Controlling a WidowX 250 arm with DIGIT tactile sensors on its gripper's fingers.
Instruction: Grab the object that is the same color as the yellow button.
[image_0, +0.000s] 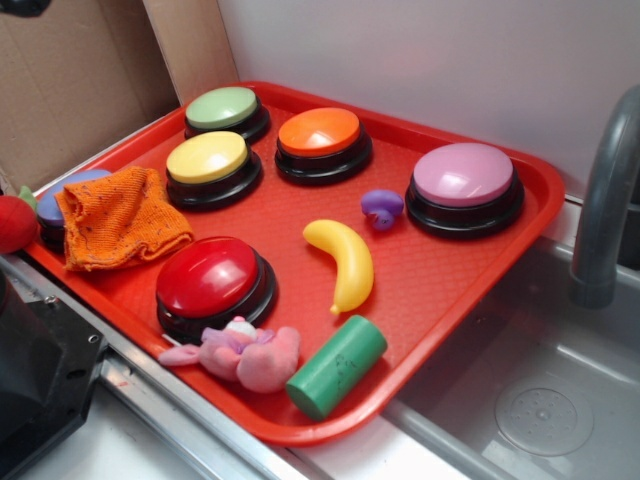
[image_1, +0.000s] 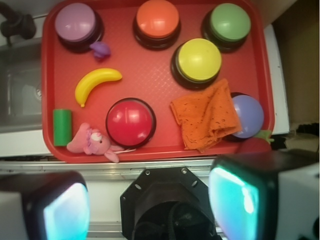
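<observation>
Pale worktop (image_1: 20, 145) carries a red tray (image_1: 150, 75), with a steel sink (image_0: 540, 390) and grey faucet (image_0: 605, 200) beside it and cardboard (image_0: 70, 70) behind. From the wrist view the tool (image_1: 150, 205) hangs high above the tray's near edge, its two pads spread wide apart and holding nothing (both glow bluish at the bottom of the frame).

Nearest on the tray sit a red button (image_1: 130, 121) and a pink plush toy (image_1: 90, 141), then a green cylinder (image_1: 62, 127) lying at the rim. An orange cloth (image_1: 207, 116) drapes over part of a blue button (image_1: 248, 116). Just beyond the red button lies the banana (image_1: 95, 84), free on the tray, curved, touching nothing, with a small purple toy (image_1: 101, 49) near it. Farther on stand the yellow button (image_1: 199, 60), then the purple button (image_1: 75, 22), orange button (image_1: 157, 19) and green button (image_1: 230, 22) along the far rim.
</observation>
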